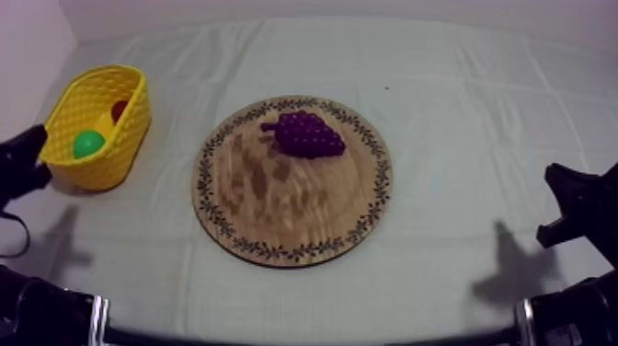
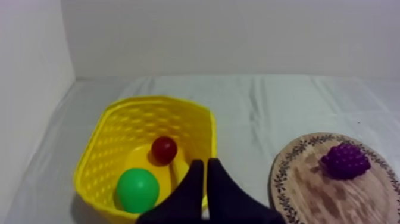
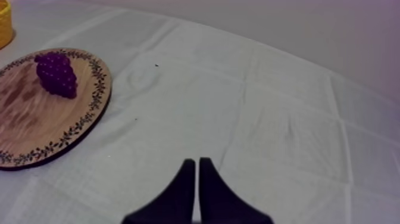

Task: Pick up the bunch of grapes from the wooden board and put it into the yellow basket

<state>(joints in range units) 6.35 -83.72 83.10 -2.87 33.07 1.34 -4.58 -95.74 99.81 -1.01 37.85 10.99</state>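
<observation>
Grey-white cloth (image 1: pixel 460 138) over the whole table, creased in a grid of folds. Round wooden board (image 1: pixel 276 212) with patterned rim, flat at mid-table. Yellow basket (image 1: pixel 127 145) at the left side, well apart from the board, long axis running away from the top camera. Left gripper (image 2: pixel 205 162) raised at the left edge, just beside the basket's near end; black fingers pressed together into a narrow wedge, nothing held. Right gripper (image 3: pixel 196 161) raised at the right edge over bare cloth, well apart from the board; fingers likewise pressed together, nothing held. Bunch of grapes (image 1: pixel 308 135), purple, lying on the board's far half near the rim, untouched by either gripper. Round green toy (image 1: pixel 88 144) inside the basket. Small red fruit (image 1: pixel 119 110) also inside the basket, just beyond the green toy.
</observation>
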